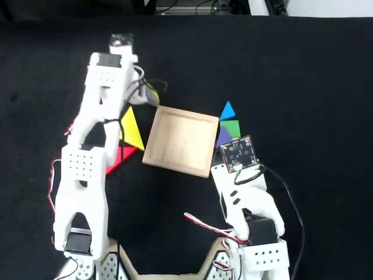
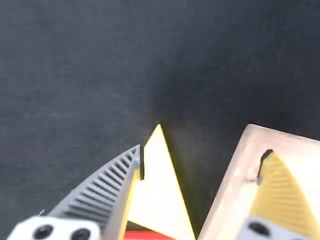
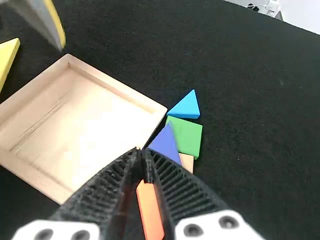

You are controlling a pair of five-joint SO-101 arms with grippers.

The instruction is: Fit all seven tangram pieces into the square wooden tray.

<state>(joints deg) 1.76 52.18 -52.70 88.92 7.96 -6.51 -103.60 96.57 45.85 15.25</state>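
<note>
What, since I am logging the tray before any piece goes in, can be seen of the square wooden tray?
The tray is square and shallow, of pale bare wood, a low rim around a flat floor. It holds no pieces and lies flat on the black table, turned askew. The open left gripper hangs by one corner; the right gripper, shut on nothing, hangs over the opposite rim. A purple triangle lies close to that rim; contact unclear.
</note>
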